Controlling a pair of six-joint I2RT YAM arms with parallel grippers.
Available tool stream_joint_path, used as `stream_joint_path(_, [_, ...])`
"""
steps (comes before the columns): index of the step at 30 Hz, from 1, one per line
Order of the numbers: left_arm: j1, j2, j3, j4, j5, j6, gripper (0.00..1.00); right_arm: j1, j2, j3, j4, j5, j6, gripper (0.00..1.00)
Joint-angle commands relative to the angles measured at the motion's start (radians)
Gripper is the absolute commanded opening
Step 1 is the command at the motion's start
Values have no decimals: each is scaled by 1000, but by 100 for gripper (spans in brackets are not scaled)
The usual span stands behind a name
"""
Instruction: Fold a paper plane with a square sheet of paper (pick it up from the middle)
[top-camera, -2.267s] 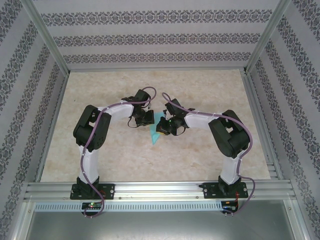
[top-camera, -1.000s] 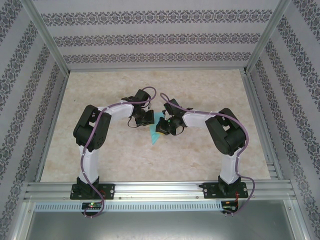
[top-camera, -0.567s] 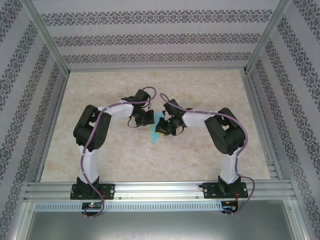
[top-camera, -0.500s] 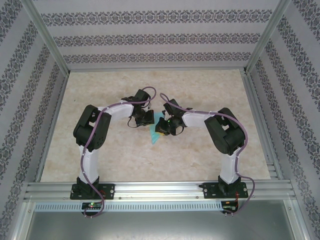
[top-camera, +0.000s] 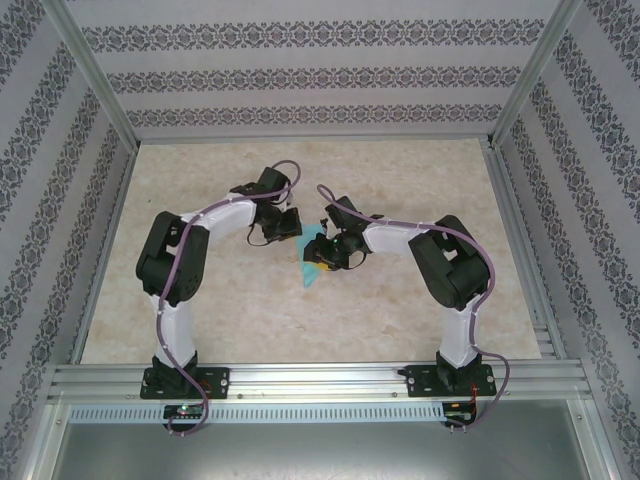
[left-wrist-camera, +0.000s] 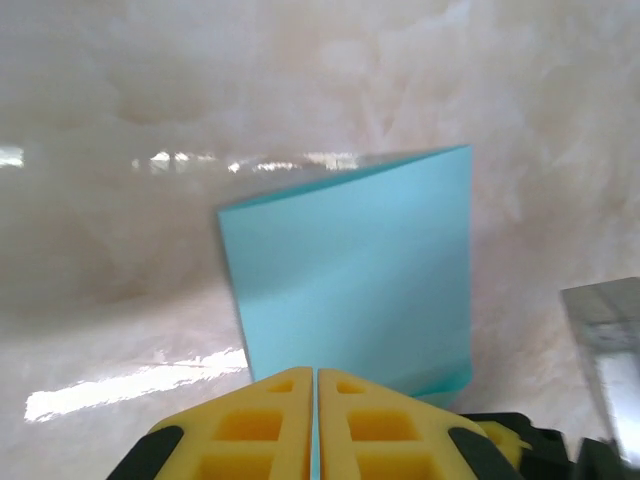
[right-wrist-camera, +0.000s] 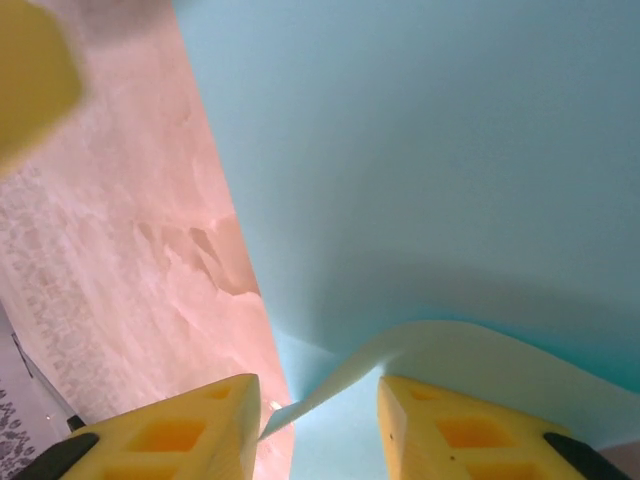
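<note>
The left end effector (top-camera: 287, 226) sits up-left of the square sheet of paper (top-camera: 311, 276), mid-frame; right end effector (top-camera: 320, 257) over it, bare bench (top-camera: 410, 190) around. Left wrist: fingers (left-wrist-camera: 270, 420) together, paper edge ahead. Right wrist: fingers (right-wrist-camera: 180, 435) apart, curled edge between.

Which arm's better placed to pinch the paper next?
Right, likely: the right gripper is open with a curled edge of the square sheet of paper between its fingers. The left gripper is shut, so it must open first.
</note>
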Motion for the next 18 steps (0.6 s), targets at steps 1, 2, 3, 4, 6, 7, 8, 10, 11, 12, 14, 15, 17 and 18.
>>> stream_joint_path(1, [17, -62, -31, -3, 17, -10, 12, 6, 41, -7, -29, 52, -19, 41])
stream_joint_path(2, [19, -69, -41, 5, 26, -10, 12, 6, 41, -9, -29, 53, -20, 42])
stream_joint_path(3, [19, -76, -49, 13, 36, -12, 13, 6, 41, -8, -30, 53, -21, 42])
stream_joint_path(4, [19, -82, -60, 25, 56, -15, 13, 5, 41, -9, -31, 53, -21, 42])
stream_joint_path(6, [20, -92, -83, 52, 89, -24, 13, 6, 41, -9, -32, 53, -22, 43])
stream_joint_path(7, [19, -98, -96, 65, 105, -28, 13, 5, 41, -10, -32, 52, -23, 44])
stream_joint_path(8, [19, -101, -107, 78, 122, -31, 13, 6, 40, -10, -32, 52, -24, 46])
stream_joint_path(10, [18, -105, -125, 93, 143, -36, 13, 5, 39, -12, -29, 55, -24, 48])
stream_joint_path(11, [17, -107, -136, 103, 154, -38, 13, 4, 38, -13, -31, 54, -25, 49])
stream_joint_path(12, [18, -109, -144, 110, 161, -41, 13, 5, 38, -14, -30, 55, -25, 49])
stream_joint_path(14, [14, -110, -161, 130, 185, -45, 12, 5, 39, -14, -33, 57, -25, 47])
stream_joint_path(15, [13, -107, -166, 137, 195, -46, 12, 4, 39, -13, -35, 57, -26, 45])
stream_joint_path(17, [3, -102, -176, 142, 200, -48, 11, 3, 39, -14, -36, 61, -25, 39])
stream_joint_path(18, [-1, -99, -177, 143, 202, -46, 10, 2, 39, -13, -38, 61, -26, 36])
